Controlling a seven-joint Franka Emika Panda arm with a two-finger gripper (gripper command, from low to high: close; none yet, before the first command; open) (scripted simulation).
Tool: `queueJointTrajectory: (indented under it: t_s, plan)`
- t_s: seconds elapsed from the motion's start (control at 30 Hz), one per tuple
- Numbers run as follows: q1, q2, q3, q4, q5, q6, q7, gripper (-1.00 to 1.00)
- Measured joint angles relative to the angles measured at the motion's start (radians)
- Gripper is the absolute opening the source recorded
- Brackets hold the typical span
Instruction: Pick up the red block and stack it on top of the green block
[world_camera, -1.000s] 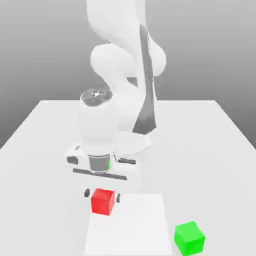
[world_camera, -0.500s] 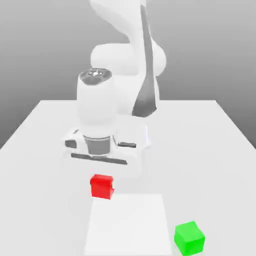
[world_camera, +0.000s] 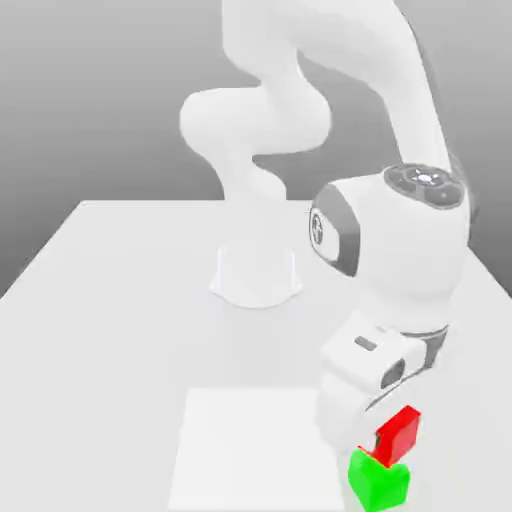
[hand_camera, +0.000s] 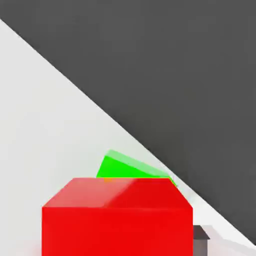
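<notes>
Gripper (world_camera: 392, 440): my fingers are clamped on the red block, with my hand tilted over the table's near edge.
Red block (world_camera: 399, 432): held in the air, tilted, just above the green block; I cannot tell if they touch.
Green block (world_camera: 378, 482): on the table (world_camera: 100, 320), just beside the white mat (world_camera: 250, 450), at the exterior view's right.

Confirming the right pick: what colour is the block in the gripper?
Bright red block; clearest in the hand view.

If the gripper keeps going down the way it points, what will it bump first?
Probably the small green cube: the gripper, shut on the small red cube, hangs just above it.
</notes>
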Motion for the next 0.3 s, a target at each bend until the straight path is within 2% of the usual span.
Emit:
queueJointTrajectory:
  t_s: [0.17, 0.3]
  plan:
    - [0.002, 0.010, -0.003, 0.001, -0.004, 0.010, 0.003, 1.00]
    - [-0.009, -0.091, 0.017, -0.004, 0.039, -0.085, -0.029, 1.00]
